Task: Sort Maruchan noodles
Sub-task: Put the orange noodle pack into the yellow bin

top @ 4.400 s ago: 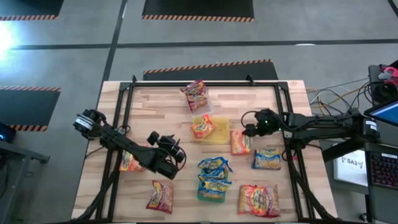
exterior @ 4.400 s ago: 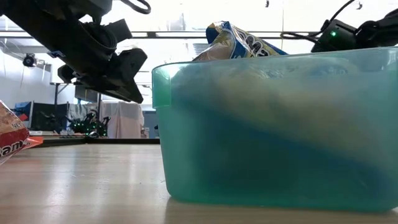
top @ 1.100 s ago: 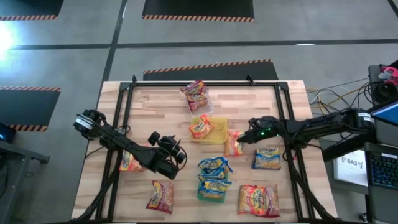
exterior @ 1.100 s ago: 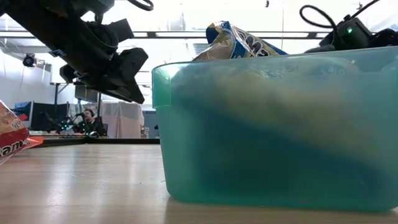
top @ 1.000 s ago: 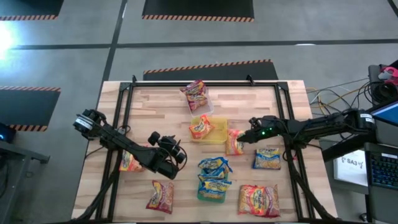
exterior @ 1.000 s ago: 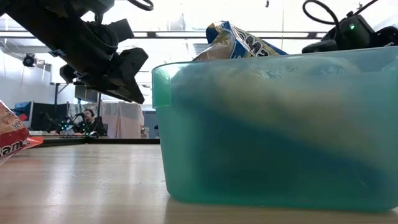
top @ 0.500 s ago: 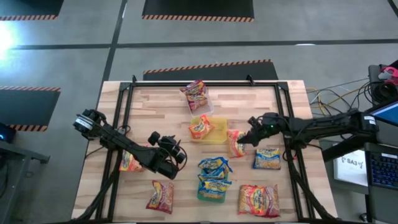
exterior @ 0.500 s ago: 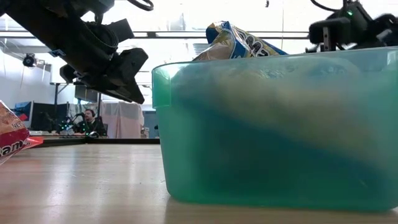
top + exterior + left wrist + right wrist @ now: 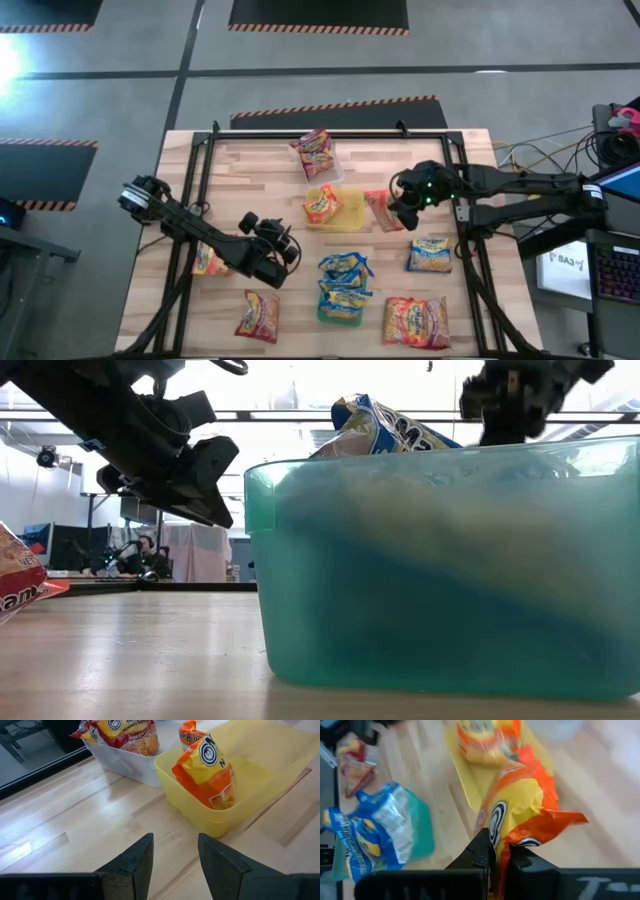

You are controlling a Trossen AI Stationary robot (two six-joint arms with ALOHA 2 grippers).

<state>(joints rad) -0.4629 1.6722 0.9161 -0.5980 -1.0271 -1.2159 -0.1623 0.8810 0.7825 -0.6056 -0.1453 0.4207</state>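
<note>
My right gripper point(image 9: 397, 212) is shut on an orange and yellow noodle packet point(image 9: 380, 208), just right of the yellow tray point(image 9: 350, 212). Another orange packet point(image 9: 210, 770) leans on its edge inside that tray. Red packets point(image 9: 316, 150) stand in the clear tray point(image 9: 127, 760) beyond it. Blue packets point(image 9: 345, 272) fill the green tray point(image 9: 450, 560). My left gripper point(image 9: 175, 856) hangs open over bare wood at mid-left, pointing at the yellow tray, with nothing between its fingers. My right gripper pinches the orange packet by one crimped end point(image 9: 504, 845) between its two shut fingers. The fingers point(image 9: 482, 847) come slanting down from the table's right. The packet stretches away from the fingers toward the yellow tray and looks lifted off the table.
Loose on the table lie a blue packet point(image 9: 430, 253), a red packet point(image 9: 415, 320) near the front right, another red one point(image 9: 258, 315) at the front left, and an orange one point(image 9: 208, 262) under my left arm. A black frame point(image 9: 205, 170) edges the table.
My right gripper, now shut, has risen and gone toward the far edge with the orange packet. The packet has come up off the table beside the yellow tray. My left arm has kept still.
</note>
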